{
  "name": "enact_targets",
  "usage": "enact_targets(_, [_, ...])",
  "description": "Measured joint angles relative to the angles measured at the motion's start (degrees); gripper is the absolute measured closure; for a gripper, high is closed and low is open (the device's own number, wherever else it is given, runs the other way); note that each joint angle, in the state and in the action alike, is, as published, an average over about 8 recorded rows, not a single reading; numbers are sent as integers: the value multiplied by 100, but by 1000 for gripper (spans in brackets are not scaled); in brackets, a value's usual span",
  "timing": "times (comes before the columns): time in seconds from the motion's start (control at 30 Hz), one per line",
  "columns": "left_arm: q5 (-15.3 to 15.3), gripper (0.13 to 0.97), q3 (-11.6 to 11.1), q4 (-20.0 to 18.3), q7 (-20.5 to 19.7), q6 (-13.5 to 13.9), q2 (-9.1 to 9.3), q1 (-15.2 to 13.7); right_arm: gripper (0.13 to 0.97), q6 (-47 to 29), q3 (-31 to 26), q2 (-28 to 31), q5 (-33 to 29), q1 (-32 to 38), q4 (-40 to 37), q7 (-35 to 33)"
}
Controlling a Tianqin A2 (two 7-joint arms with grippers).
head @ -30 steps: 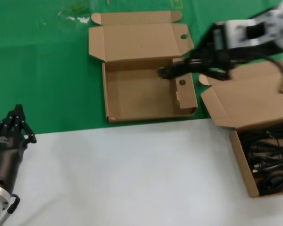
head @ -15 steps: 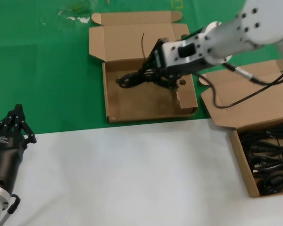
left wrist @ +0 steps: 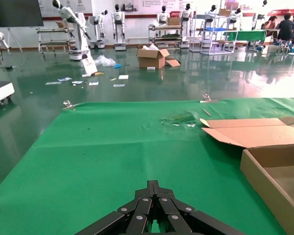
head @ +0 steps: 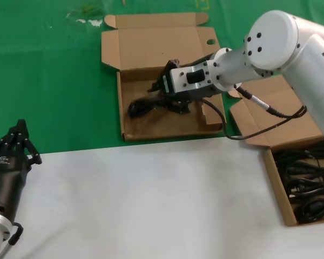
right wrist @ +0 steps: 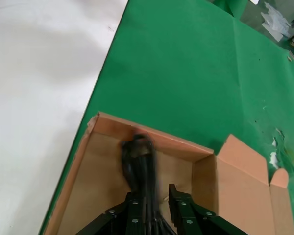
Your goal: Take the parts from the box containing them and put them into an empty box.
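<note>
My right gripper (head: 166,95) hangs low inside the open box with round holes (head: 151,123). Its fingers stand apart. One black power cord bundle (head: 143,106) stretches from between them down to the box floor near the left wall. In the right wrist view the cord (right wrist: 139,161) lies against one finger, with a gap to the other, at the gripper (right wrist: 154,192) above the box floor (right wrist: 88,196). The box with the other cords (head: 308,186) stands at the right, lid open (head: 275,121). My left gripper (head: 20,125) is parked at the near left, shut and empty (left wrist: 153,183).
The holed box stands on a green mat (head: 48,81); a white table surface (head: 151,199) lies nearer to me. The holed box's lid (head: 156,46) lies open at the back. A cable (head: 270,121) hangs from my right arm over the full box's lid.
My right arm has swung left from the full box with a cord and lowered into the holed box. The cord now reaches the box floor. The left arm has not moved.
</note>
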Motion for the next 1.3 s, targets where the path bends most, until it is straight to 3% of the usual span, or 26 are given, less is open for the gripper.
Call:
enact_targets(0.27, [0, 957, 0, 0, 0, 0, 0, 0, 826, 28, 99, 205, 134, -208, 486, 114])
enact_targets(0.63, [0, 957, 0, 0, 0, 0, 0, 0, 691, 797, 1073, 950, 958, -1490, 2817, 528])
enact_targets(0.77, [0, 957, 0, 0, 0, 0, 0, 0, 592, 1172, 1381, 1069, 1088, -1974, 3375, 762])
enact_targets(1.2, [0, 912, 0, 0, 0, 0, 0, 0, 306, 1647, 1664, 1043, 1319, -2520, 3654, 919])
enact_targets(1.3, [0, 889, 0, 0, 0, 0, 0, 0, 276, 1802, 1748, 1021, 1421, -2696, 3703, 934])
